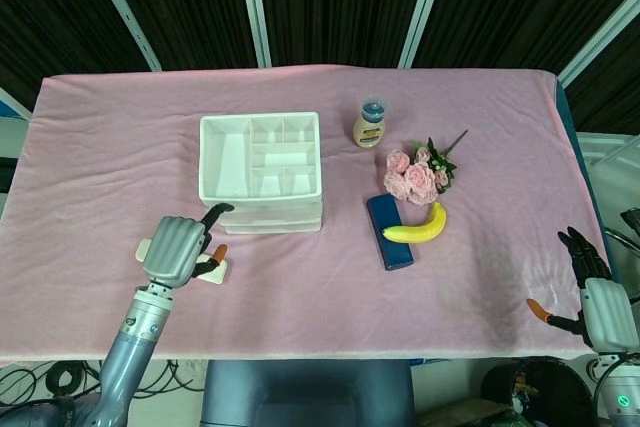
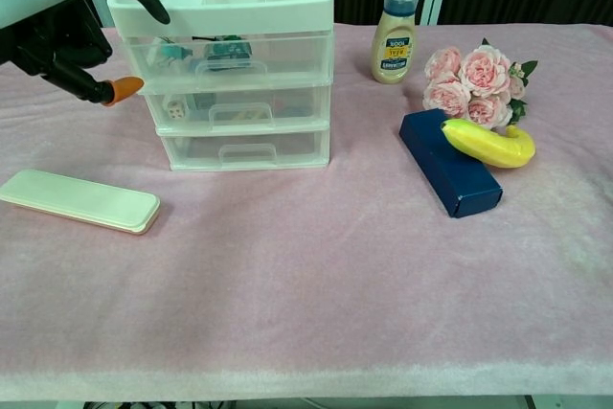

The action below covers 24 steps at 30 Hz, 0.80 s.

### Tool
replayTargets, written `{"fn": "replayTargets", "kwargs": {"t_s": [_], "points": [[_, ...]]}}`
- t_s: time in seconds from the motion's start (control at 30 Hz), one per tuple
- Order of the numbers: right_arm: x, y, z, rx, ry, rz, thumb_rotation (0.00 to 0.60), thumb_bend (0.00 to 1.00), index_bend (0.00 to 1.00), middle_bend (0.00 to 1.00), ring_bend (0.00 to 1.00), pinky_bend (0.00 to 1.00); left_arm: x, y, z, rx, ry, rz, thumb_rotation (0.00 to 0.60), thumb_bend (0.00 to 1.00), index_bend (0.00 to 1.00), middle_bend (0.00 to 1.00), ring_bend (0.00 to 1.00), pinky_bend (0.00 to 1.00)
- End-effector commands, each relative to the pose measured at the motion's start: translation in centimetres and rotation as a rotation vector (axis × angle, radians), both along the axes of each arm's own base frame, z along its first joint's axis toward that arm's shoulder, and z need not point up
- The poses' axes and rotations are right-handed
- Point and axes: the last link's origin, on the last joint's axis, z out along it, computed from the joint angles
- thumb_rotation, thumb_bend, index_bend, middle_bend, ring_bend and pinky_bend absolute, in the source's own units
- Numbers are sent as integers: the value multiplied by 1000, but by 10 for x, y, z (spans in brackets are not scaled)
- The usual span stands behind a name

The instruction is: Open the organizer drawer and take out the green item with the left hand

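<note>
The white three-drawer organizer stands left of the table's middle with all its drawers closed. Through the clear front of the top drawer I see a greenish item. My left hand hangs in the air just left of the organizer's front corner, level with the top drawer. It holds nothing: one finger reaches toward the organizer's rim, the orange-tipped thumb stands apart, and the other fingers are curled. My right hand hangs in the air at the table's front right edge with its fingers spread and nothing in it.
A flat cream case lies in front and to the left of the organizer. A sauce bottle, pink roses and a banana lying on a dark blue box sit to the right.
</note>
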Motion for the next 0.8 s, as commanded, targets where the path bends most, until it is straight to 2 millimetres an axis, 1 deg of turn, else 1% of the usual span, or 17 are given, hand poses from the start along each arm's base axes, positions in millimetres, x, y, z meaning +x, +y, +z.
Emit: {"fn": "replayTargets", "kwargs": {"t_s": [0.03,0.57,0.63,0.8], "points": [[0,0,0,0,0,0,600,84,0,0,0,121,-1,1,0,2,3,5,600,349,261,1000,942,919],[0,0,0,-1,0,0,600,85,0,0,0,121,-11,6,-3,-26,39,76,600,349,273,1000,943,920],[0,0,0,0,0,0,600,84,0,0,0,121,-11,7,-3,-28,43,79,600,349,294,1000,944,920],[0,0,0,-1,0,-1,600,84,0,0,0,120,-12,6,-3,-39,47,85,600,349,423,1000,947,926]]}}
